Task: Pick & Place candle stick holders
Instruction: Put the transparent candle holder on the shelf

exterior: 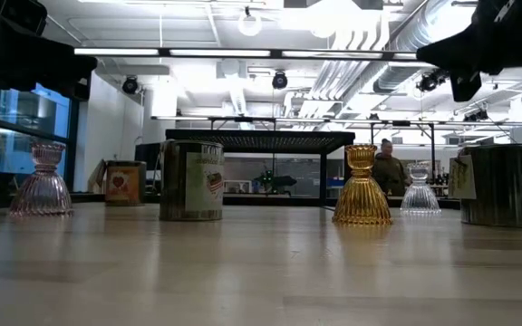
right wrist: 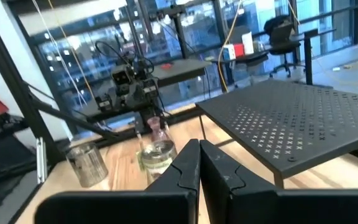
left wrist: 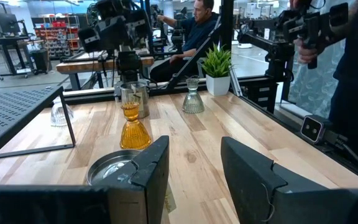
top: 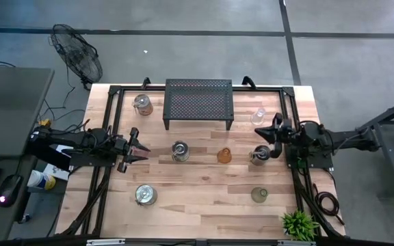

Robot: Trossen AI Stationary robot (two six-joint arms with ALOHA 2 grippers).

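Left gripper [top: 142, 148] fingers partly open; right gripper [top: 259, 131] fingers pressed together, partly hiding a silvery holder [top: 260, 155].

no readable text in any view. the metallic holder [exterior: 191, 179] in the low view carries a printed label with a red mark, lettering too small to make out. the small tin [exterior: 125, 182] beside it shows a red heart-like graphic, no legible words. a white tag hangs on the right-hand tin [exterior: 506, 185], blank as far as can be told.
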